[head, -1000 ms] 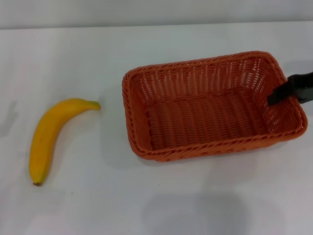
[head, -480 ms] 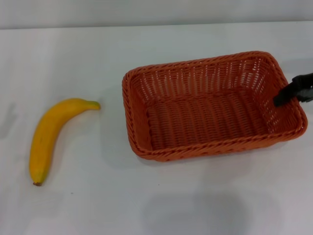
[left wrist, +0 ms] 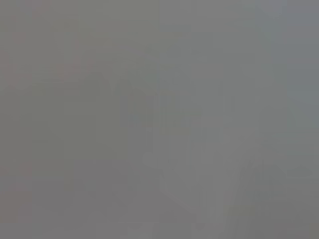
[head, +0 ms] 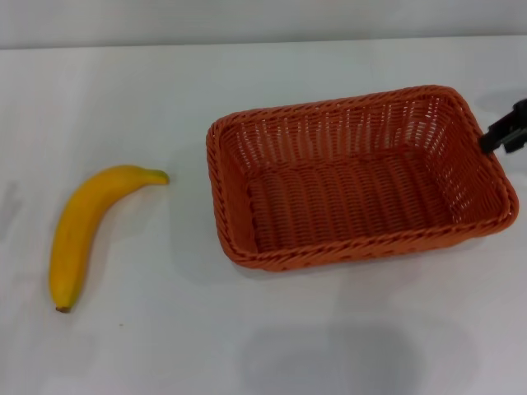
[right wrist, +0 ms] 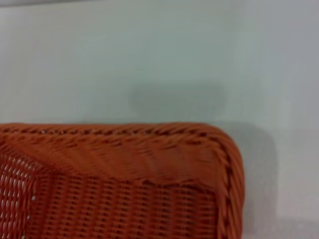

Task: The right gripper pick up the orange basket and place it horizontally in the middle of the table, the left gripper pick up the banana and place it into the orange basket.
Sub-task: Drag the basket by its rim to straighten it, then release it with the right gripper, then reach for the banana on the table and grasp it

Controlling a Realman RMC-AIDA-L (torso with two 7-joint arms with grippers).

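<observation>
The orange basket [head: 346,104] lies lengthwise across the white table [head: 272,74], right of the middle, and nothing is in it. One rounded corner of the basket [right wrist: 149,164] fills the lower part of the right wrist view. The banana [head: 78,230] lies on the table to the basket's left, its greenish stem pointing toward the basket. My right gripper [head: 499,141] shows only partly at the right edge, just outside the basket's right rim, open and clear of it. My left gripper is out of view; the left wrist view is a plain grey blur.
Bare white tabletop [head: 272,346] stretches in front of the basket and between basket and banana. The table's far edge [head: 263,43] meets a grey wall.
My right gripper has drawn back to the right, from over the basket's right rim to just outside it. Basket and banana have stayed put.
</observation>
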